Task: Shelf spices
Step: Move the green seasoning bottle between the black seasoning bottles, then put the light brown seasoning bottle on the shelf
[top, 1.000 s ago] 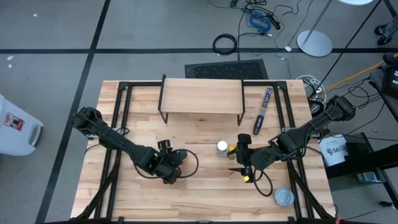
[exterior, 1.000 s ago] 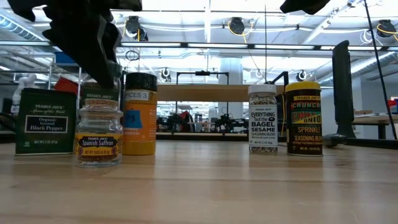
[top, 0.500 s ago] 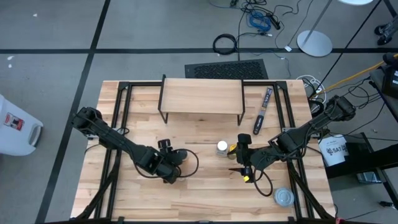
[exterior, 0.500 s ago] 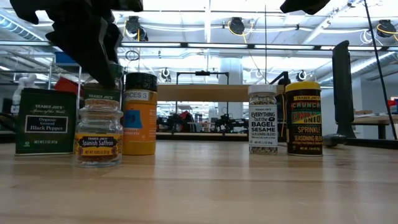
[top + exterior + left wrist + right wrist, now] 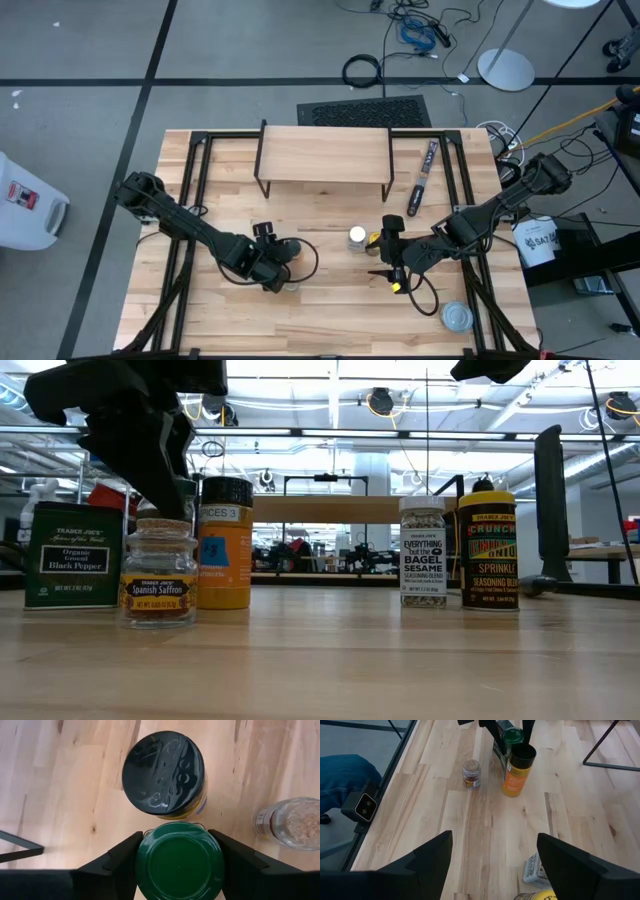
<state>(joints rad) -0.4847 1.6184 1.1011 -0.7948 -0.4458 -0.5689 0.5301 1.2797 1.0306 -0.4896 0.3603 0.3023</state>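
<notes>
My left gripper [image 5: 176,838] is shut on the green-lidded jar [image 5: 180,861] near the table's middle left [image 5: 278,280]. The orange jar with a black lid [image 5: 164,772] stands close beside it. The small saffron jar [image 5: 158,575] and the dark pepper tin [image 5: 73,555] stand next to them. A white-lidded jar [image 5: 422,550] and a yellow-lidded jar [image 5: 488,550] stand on the table under my right gripper [image 5: 495,851], which hovers open with nothing between its fingers. The shelf [image 5: 325,155] stands at the far middle, its plank top bare. My left gripper pinches the green-lidded jar between its two fingers, one on each side of the lid's rim [image 5: 144,854]. The fingers slant down from above. The jar sits upright in the hold. The gripper and the saffron jar hide its bottom.
A knife-like tool with a dark handle [image 5: 422,178] lies right of the shelf. A flat round silver tin [image 5: 457,318] sits at the near right. A small camera [image 5: 365,806] sits at the table's near edge, with a person's blue-clad limb [image 5: 345,770] beyond it. Bare wood lies between the jar groups.
My left gripper, still shut on the green-lidded jar, has edged down and slightly toward the near edge. The jar's label showed above the saffron jar in the low view and no longer shows there.
</notes>
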